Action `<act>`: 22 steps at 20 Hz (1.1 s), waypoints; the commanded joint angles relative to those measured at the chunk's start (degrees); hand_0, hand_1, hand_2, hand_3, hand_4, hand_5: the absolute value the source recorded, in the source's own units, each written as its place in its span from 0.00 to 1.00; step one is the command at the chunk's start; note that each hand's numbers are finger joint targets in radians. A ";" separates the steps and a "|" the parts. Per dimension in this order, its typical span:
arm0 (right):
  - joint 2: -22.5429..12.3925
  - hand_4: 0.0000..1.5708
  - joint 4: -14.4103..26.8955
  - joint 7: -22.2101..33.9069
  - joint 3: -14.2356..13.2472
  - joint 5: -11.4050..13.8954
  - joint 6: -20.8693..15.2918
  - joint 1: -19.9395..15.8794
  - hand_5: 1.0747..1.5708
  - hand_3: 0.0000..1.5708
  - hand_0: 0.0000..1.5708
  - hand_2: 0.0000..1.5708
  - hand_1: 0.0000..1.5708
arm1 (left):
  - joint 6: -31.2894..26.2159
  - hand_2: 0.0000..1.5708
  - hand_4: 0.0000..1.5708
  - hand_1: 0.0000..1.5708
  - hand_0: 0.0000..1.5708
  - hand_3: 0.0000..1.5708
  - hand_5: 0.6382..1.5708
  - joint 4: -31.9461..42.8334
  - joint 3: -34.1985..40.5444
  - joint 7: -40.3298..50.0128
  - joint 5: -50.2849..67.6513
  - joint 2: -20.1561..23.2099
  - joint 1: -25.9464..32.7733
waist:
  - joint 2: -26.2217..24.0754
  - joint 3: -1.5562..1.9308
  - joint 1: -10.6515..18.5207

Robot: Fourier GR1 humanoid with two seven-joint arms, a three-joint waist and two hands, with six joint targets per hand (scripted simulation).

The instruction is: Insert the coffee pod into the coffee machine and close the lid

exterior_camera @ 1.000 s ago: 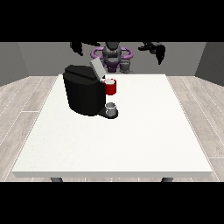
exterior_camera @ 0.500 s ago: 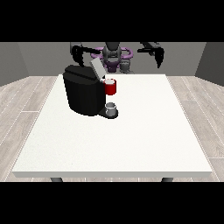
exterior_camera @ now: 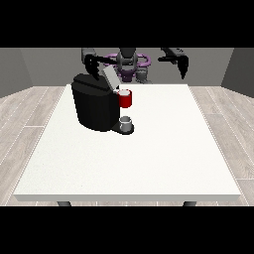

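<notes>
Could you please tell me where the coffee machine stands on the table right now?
In the front view, the coffee machine stands on the white table at its far left part, lid raised, just below the hand at the view's left.

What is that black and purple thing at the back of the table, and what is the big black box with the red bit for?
That is a robot shaped a bit like a person. The camera stands across the large white table and looks straight at it, so the robot appears small at the top. It has two arms ending in black hands. The hand at the view's left hangs just above the big black box, and the hand at the view's right is raised off to the side, over the table's far edge. Neither hand holds anything. The big black box is a coffee machine. Its grey lid is tilted up, so it is open. The red part sits on the machine's front, and below it stands a small grey cup. I cannot make out a coffee pod anywhere.
</notes>
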 commanded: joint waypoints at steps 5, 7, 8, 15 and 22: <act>-0.42 0.00 6.23 -1.23 -2.07 0.67 -0.40 -6.94 1.00 0.00 0.00 0.00 0.00 | 1.62 0.00 0.08 0.00 0.00 0.00 1.00 -3.02 -1.69 1.13 0.94 0.36 -0.57 | 3.03 0.01 0.99; 2.13 0.00 3.14 -2.20 1.84 2.56 -0.17 -4.51 1.00 0.00 0.00 0.00 0.00 | 3.40 0.00 0.00 0.00 0.00 0.00 1.00 0.81 -0.48 -3.13 -1.04 0.87 -0.14 | 3.04 -0.01 -1.83; -0.81 0.00 7.51 -1.45 -2.45 1.40 -1.19 -10.23 1.00 0.00 0.00 0.00 0.00 | 0.68 0.00 0.00 0.00 0.00 0.00 1.00 -2.83 -2.71 0.40 0.53 0.43 -0.75 | 5.20 0.01 2.78; 0.09 0.00 8.19 -1.66 -1.00 1.95 0.71 -11.35 1.00 0.00 0.00 0.00 0.00 | 0.52 0.00 0.00 0.00 0.00 0.00 1.00 -0.85 -1.02 -2.18 1.31 2.87 -0.29 | 5.51 0.00 1.10; 0.00 0.07 10.25 -0.95 -0.96 2.76 1.55 -14.35 1.00 0.00 0.00 0.00 0.00 | 3.71 0.00 0.08 0.00 0.00 0.00 1.00 0.13 -1.75 -1.46 1.08 1.57 -0.97 | 4.64 0.00 0.87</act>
